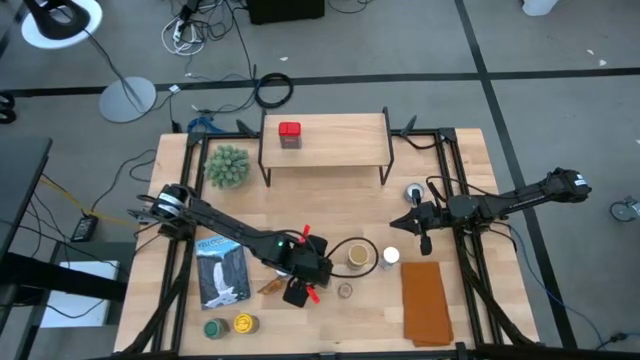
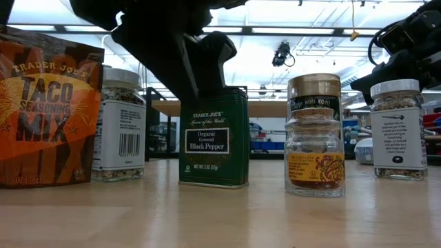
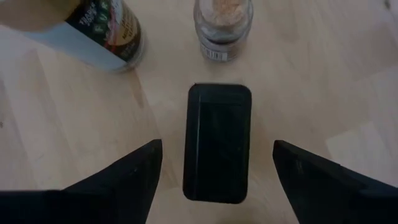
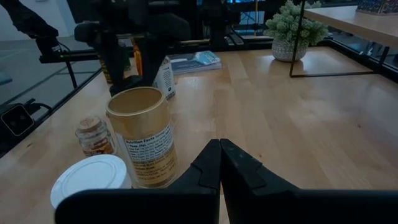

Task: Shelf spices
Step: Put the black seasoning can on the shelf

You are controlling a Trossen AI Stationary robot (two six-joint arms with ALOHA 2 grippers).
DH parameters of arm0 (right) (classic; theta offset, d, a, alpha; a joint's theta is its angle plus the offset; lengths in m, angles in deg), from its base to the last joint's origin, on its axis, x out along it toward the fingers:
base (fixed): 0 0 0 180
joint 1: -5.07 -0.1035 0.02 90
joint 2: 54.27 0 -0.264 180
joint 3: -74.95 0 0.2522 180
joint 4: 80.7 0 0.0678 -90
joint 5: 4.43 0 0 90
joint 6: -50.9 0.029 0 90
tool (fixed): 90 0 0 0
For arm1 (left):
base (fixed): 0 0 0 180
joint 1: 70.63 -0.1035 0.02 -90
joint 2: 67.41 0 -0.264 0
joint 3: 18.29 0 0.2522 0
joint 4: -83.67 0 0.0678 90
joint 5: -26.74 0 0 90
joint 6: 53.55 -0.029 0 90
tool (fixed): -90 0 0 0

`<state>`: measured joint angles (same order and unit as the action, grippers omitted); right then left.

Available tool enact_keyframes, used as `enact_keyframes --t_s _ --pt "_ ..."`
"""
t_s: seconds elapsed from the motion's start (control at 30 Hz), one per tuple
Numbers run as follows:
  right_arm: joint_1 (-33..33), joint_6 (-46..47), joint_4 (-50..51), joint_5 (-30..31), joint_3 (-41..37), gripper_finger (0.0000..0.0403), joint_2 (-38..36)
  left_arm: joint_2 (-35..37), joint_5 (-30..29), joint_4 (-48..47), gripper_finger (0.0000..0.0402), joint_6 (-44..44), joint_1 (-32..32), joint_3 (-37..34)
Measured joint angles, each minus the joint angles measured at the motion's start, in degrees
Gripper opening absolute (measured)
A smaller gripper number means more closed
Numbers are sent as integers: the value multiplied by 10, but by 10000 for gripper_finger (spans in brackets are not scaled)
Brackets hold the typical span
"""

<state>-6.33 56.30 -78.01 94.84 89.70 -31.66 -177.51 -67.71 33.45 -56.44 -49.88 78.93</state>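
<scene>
My left gripper [image 3: 217, 147] is open over the near middle of the table [image 1: 297, 285]. Its fingers stand on either side of the dark-lidded green black pepper tin [image 3: 217, 143], which stands upright on the table [image 2: 213, 138], with gaps showing on both sides. My right gripper [image 4: 221, 155] is shut and hovers right of centre [image 1: 402, 222], facing a gold-lidded jar [image 4: 140, 143] and a white-lidded jar [image 4: 90, 180]. The shelf [image 1: 325, 140] stands at the far edge with one red jar [image 1: 290, 133] on top. A small jar [image 1: 345, 290] stands near the left gripper.
A fuzzy plant ball [image 1: 228, 167] sits left of the shelf, and a round silvery tin [image 1: 414, 190] to its near right. An orange-brown cloth [image 1: 425, 300] lies near right. A blue packet [image 1: 222, 272], a green lid [image 1: 214, 327] and a yellow lid [image 1: 244, 323] lie near left. A taco seasoning packet [image 2: 41, 110] stands close by.
</scene>
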Motion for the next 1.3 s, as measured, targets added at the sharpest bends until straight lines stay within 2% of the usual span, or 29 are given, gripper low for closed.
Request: enact_keyframes --t_s 0.13,0.43,0.57,0.9,1.1,1.3 --pt "0 0 0 0 0 8 0 0 -4 -1 280 -1 -1 0" --pt "0 0 0 0 0 8 0 -2 -13 7 169 -1 -1 0" --pt "0 0 0 0 0 8 0 -2 -18 8 139 -4 -2 0" --pt "0 0 0 0 0 8 0 16 -17 1 140 -16 -22 -1" --pt "0 0 0 0 0 8 0 70 -18 -31 140 -32 -53 -1" --pt "0 0 0 0 0 8 0 149 -51 -87 140 -56 -106 -1"
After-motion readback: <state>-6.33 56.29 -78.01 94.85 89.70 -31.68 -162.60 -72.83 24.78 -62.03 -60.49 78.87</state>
